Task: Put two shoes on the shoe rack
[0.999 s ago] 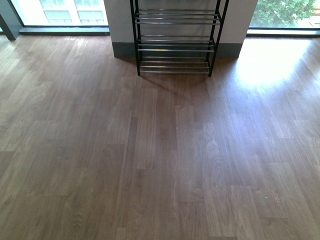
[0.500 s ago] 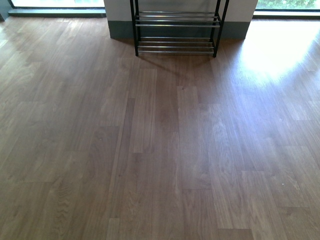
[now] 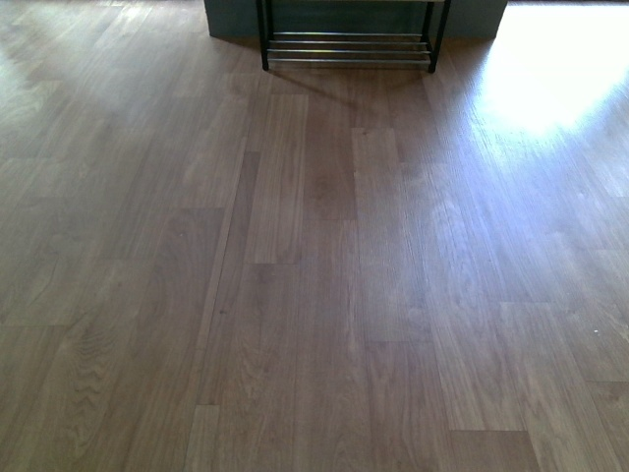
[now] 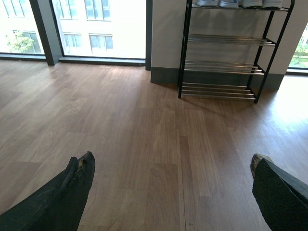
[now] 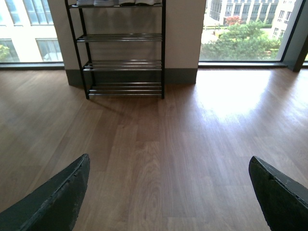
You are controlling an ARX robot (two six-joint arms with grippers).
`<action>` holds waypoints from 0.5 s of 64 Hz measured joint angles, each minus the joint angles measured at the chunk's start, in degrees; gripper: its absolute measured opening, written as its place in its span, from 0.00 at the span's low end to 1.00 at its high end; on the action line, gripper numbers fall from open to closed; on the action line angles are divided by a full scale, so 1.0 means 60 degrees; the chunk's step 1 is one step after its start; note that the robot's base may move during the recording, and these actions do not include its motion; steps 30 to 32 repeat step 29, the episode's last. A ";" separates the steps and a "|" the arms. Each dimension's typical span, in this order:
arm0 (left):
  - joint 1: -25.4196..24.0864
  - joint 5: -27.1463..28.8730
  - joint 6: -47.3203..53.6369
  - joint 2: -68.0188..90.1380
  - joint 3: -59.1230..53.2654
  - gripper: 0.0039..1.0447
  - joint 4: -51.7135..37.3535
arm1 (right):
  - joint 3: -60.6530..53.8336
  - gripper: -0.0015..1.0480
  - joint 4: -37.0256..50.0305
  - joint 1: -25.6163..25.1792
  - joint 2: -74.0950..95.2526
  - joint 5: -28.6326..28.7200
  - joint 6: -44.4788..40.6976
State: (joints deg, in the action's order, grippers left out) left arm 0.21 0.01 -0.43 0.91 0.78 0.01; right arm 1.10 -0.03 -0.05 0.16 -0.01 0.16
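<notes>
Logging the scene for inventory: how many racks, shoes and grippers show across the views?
shoe rack: 1
shoes on its top tier: 4, only soles showing
grippers (left gripper, right gripper): 2
Total: 7

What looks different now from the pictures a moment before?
The front view has tipped down or pulled back: the rack slid up the picture, from three tiers showing to just the bottom bars, and more bare floor shows. Nothing was grabbed or let go. The rack itself stayed by the wall.
</notes>
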 joint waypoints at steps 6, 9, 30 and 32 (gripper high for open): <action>-0.0004 0.0000 0.0000 0.0000 0.0000 0.91 0.0000 | 0.0000 0.91 0.0000 0.0000 0.0000 -0.0004 0.0000; -0.0004 0.0000 0.0000 0.0000 0.0000 0.91 0.0000 | 0.0000 0.91 0.0000 0.0000 0.0000 0.0000 0.0000; -0.0004 0.0000 0.0000 0.0000 0.0000 0.91 0.0000 | 0.0000 0.91 0.0000 0.0000 0.0000 0.0000 0.0000; -0.0004 0.0000 0.0000 0.0000 0.0000 0.91 0.0000 | 0.0000 0.91 0.0000 0.0000 0.0000 0.0000 0.0000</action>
